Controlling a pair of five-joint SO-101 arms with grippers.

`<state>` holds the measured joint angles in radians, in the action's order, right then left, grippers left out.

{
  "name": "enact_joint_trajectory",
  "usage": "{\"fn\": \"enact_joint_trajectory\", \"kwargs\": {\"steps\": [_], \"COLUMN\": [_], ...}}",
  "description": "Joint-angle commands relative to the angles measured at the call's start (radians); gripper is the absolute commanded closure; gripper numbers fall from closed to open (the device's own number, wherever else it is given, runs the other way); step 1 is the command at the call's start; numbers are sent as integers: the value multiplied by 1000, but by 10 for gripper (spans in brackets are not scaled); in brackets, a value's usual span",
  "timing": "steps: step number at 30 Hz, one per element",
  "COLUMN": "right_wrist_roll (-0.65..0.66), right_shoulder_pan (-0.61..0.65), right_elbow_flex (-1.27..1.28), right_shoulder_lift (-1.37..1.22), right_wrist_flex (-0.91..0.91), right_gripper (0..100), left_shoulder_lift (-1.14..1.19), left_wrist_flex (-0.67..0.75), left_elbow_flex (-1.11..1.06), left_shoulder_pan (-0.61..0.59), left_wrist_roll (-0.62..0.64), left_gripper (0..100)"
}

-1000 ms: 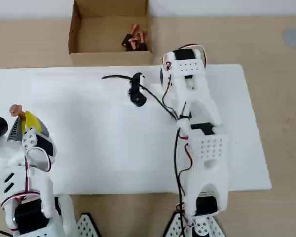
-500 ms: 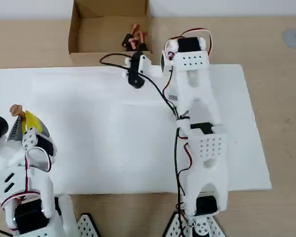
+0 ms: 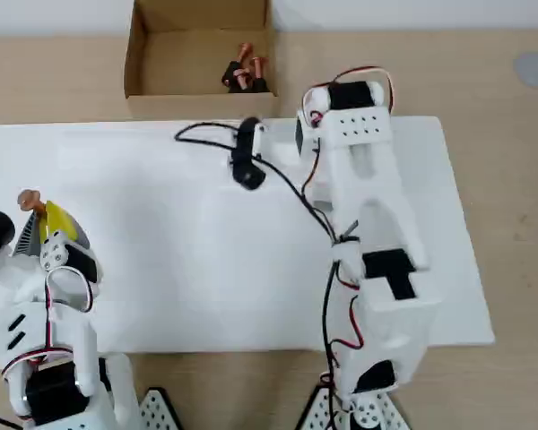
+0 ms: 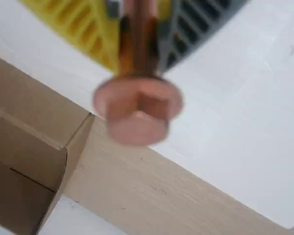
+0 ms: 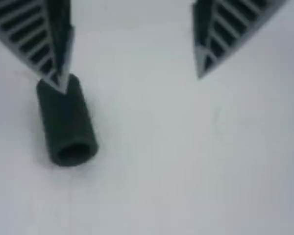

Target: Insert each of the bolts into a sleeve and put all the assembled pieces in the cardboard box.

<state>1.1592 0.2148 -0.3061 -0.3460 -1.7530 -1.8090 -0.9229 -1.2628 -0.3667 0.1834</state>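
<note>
My left gripper stays at the mat's left edge, shut on a copper bolt whose head points toward the far side. In the left wrist view the bolt sits between the yellow and grey fingers of that gripper. My right gripper hangs open just above the mat. A dark sleeve lies on its side there, touching one fingertip, outside the gap. The right arm stretches toward the cardboard box, which holds assembled pieces.
A white mat covers most of the wooden table. The right arm's black wrist camera and cables lie over the mat near the box. A box corner stands beyond the bolt.
The right arm swung its wrist toward the box, then came back a little. The left arm and its bolt have stayed still.
</note>
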Motion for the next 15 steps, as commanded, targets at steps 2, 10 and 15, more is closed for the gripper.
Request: {"fn": "enact_joint_trajectory", "kwargs": {"steps": [2, 10, 15], "right_wrist_roll": [26, 26, 25], "right_shoulder_pan": [-24, -51, -91], "right_elbow_flex": [8, -136, -297], "right_shoulder_lift": [19, -165, -292], "right_wrist_flex": [32, 64, 34], "right_gripper": [786, 786, 786], "left_shoulder_lift": [-12, -12, -13], "left_wrist_flex": [-5, -11, -11], "left_elbow_flex": [8, 9, 8], "left_shoulder_pan": [-5, -6, -6], "left_wrist_roll": [-6, -11, -34], "left_gripper": [991, 991, 991]}}
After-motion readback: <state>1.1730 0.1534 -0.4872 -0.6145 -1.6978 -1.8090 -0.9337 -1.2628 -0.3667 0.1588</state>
